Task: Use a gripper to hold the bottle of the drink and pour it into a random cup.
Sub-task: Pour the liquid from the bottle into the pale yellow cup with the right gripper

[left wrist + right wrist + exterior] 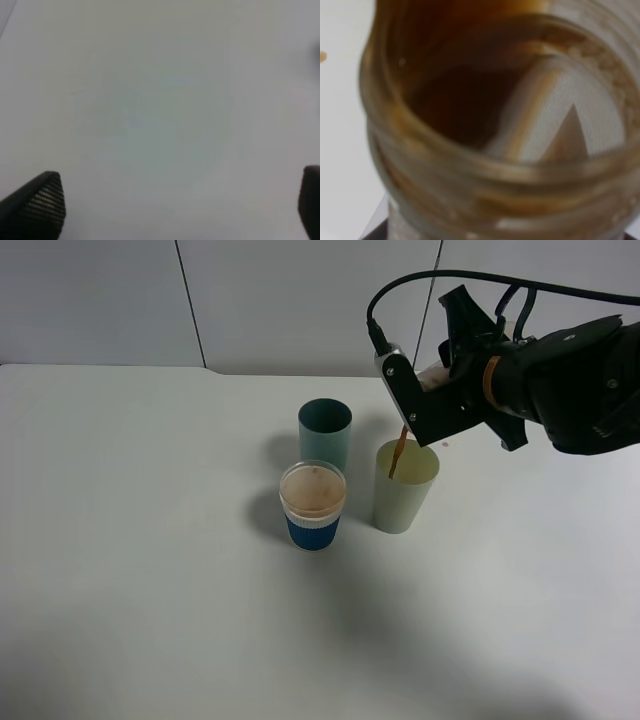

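Right fingers [458, 371] were clamped on the bottle [432, 378], which lay tipped nearly flat, its long axis running from the wrist toward the left of the high view, open mouth lowest. Over the white bench [150, 560] the left fingers [37, 207] hung spread wide, holding nothing. Directly below the mouth stood the pale yellow-green cup [405, 502], just beside a teal cup [325, 430] and a blue-sleeved cup [312, 505]. A thin stream of drink [398, 452] fell inside its rim; further tilting, I judged, would have to keep the mouth over that rim.
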Robot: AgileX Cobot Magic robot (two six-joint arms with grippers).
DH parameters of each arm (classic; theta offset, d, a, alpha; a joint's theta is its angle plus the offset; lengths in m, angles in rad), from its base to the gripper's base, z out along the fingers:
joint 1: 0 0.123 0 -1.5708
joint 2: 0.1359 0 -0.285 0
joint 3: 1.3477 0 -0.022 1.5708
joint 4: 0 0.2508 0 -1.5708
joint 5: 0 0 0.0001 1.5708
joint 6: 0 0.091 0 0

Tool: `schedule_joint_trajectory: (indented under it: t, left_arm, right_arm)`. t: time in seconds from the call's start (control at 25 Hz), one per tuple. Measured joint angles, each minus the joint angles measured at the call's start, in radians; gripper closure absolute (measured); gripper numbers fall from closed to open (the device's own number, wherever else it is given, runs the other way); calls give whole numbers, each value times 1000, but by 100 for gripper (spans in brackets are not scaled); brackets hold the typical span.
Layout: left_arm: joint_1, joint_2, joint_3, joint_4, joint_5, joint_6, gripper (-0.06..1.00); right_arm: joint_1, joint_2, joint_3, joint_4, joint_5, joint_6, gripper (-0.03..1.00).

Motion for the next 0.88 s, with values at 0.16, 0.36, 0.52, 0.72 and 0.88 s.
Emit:
schedule_joint_trajectory:
  t: [0.16, 0.36, 0.52, 0.72, 0.88]
  left_arm:
    - [0, 0, 0, 0, 0, 0, 2]
    - [0, 0, 0, 0, 0, 0, 2]
    - [0, 0, 0, 0, 0, 0, 2]
    - [0, 0, 0, 0, 0, 0, 2]
    - [0, 0, 0, 0, 0, 0, 2]
  right_arm:
    - [0, 0, 0, -1, 0, -28, 58]
    - [0, 0, 0, -1, 0, -41, 58]
    - [0, 0, 0, -1, 0, -60, 58]
    - [0, 0, 0, -2, 0, -90, 58]
    - [0, 0, 0, -2, 0, -113, 58]
